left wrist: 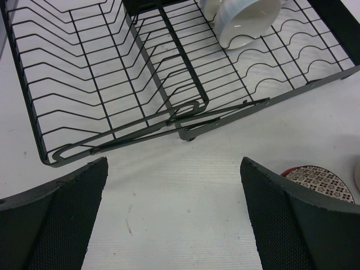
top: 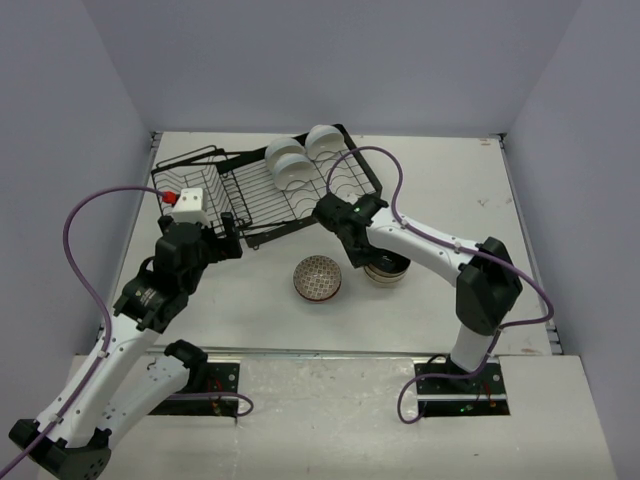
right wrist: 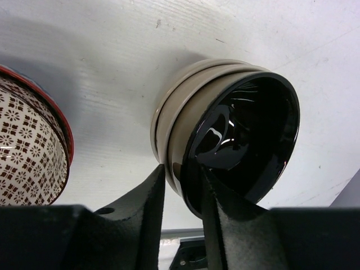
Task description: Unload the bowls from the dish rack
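Right claw (right wrist: 183, 171) reaches down at the tan stack (right wrist: 166, 115). Its two fingers (right wrist: 147, 208) stand a narrow gap apart with the rim of the top tan bowl (right wrist: 247, 135) between them, one finger outside the wall and the other inside against the glossy black lining. Whether they pinch that rim or merely straddle it cannot be told from the wrist view, and in the top view the arm hides the tips. The stack sits on the table (top: 450, 185) nearer the right edge than the left, somewhat nearer the near edge than the far one, and the top tan bowl is nested in the tan bowls beneath it. Just to the left of the stack, close but apart from it, stands the patterned bowl (top: 318, 278), upright, red at the rim with a brown-and-white print inside. Left claw (left wrist: 174, 225) is spread wide with nothing between its fingers (left wrist: 62, 219). It hangs over bare table just off the near side of the dish rack (top: 255, 200). The rack lies toward the far-left corner of the table, turned slightly askew to the edges. Three white bowls (top: 293, 170) are in it, grouped at its far-right corner and tipped on their sides among the curved wire dividers. The left wrist view catches one of them at its upper edge.
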